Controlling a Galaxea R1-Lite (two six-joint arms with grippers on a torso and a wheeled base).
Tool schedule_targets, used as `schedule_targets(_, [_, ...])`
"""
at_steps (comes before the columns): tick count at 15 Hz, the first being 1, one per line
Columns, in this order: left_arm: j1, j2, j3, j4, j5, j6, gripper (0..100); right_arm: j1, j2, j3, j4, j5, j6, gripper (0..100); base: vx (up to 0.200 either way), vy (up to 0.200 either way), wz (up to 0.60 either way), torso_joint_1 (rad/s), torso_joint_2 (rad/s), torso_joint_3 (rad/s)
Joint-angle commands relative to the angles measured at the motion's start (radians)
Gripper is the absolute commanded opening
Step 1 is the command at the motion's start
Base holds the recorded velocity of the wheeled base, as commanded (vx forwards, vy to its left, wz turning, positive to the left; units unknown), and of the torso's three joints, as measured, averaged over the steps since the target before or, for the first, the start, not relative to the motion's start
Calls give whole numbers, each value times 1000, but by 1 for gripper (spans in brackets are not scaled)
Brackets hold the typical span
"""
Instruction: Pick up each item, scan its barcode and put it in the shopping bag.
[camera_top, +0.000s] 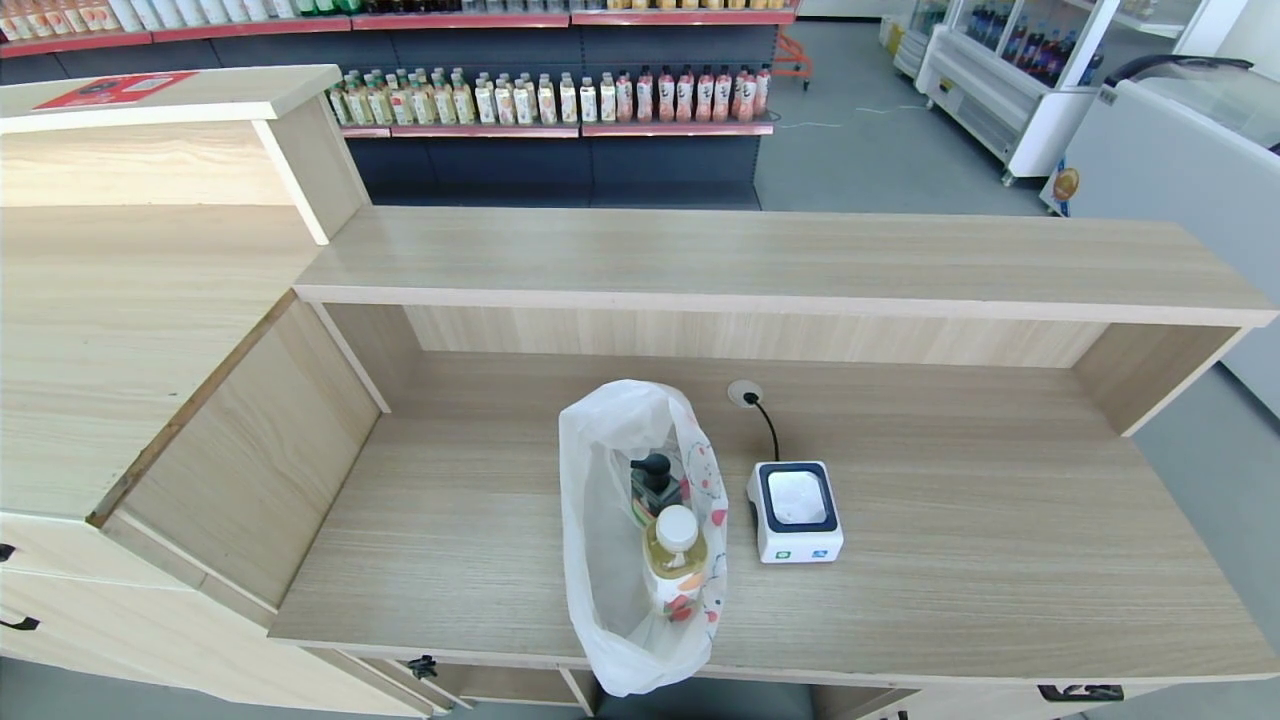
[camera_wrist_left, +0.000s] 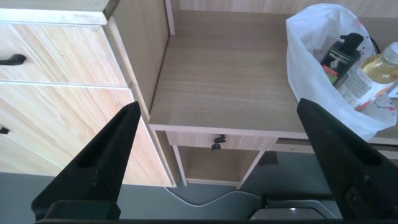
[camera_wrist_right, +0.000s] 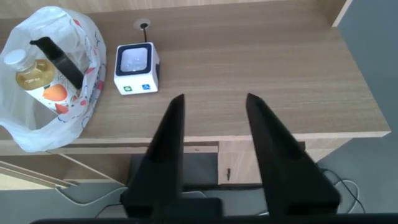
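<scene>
A white plastic shopping bag (camera_top: 610, 600) stands open on the wooden counter (camera_top: 1000, 540), near its front edge. Inside it are a dark pump bottle (camera_top: 655, 483) and a yellow drink bottle with a white cap (camera_top: 676, 550). Just to its right sits the white barcode scanner (camera_top: 795, 511), its black cable running to a hole at the back. My left gripper (camera_wrist_left: 217, 121) is open, raised in front of the counter's left end, with the bag (camera_wrist_left: 311, 68) off to one side. My right gripper (camera_wrist_right: 214, 106) is open with nothing held, before the counter's front edge, near the scanner (camera_wrist_right: 137, 68) and bag (camera_wrist_right: 37, 124).
A raised shelf (camera_top: 780, 260) runs along the back of the counter, with a taller wooden unit (camera_top: 120, 330) at the left. Drawers with black handles (camera_wrist_left: 12, 60) lie below. Store shelves of bottles (camera_top: 560, 100) and freezers (camera_top: 1150, 110) stand beyond.
</scene>
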Motion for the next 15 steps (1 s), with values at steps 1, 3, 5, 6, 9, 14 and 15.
schedule_targets(1, [0, 0, 0, 0, 0, 2, 100, 0, 4, 0, -1, 0, 0, 0, 0, -200, 0, 2, 7, -2])
schedule_targets(3, [0, 0, 0, 0, 0, 2, 100, 0, 4, 0, -1, 0, 0, 0, 0, -200, 0, 2, 0, 2])
schedule_targets(5, [0, 0, 0, 0, 0, 1, 100, 0, 4, 0, -1, 0, 0, 0, 0, -200, 0, 0, 0, 2])
schedule_targets(6, [0, 0, 0, 0, 0, -1, 100, 0, 4, 0, -1, 0, 0, 0, 0, -200, 0, 2, -2, 2])
schedule_targets(9, [0, 0, 0, 0, 0, -1, 100, 0, 4, 0, -1, 0, -2, 0, 0, 0, 0, 0, 0, 0])
schedule_targets(14, [0, 0, 0, 0, 0, 2, 100, 0, 4, 0, -1, 0, -2, 0, 40, -40, 0, 0, 0, 1])
schedule_targets(15, [0, 0, 0, 0, 0, 2, 100, 0, 4, 0, -1, 0, -2, 0, 200, -200, 0, 12, 2, -7])
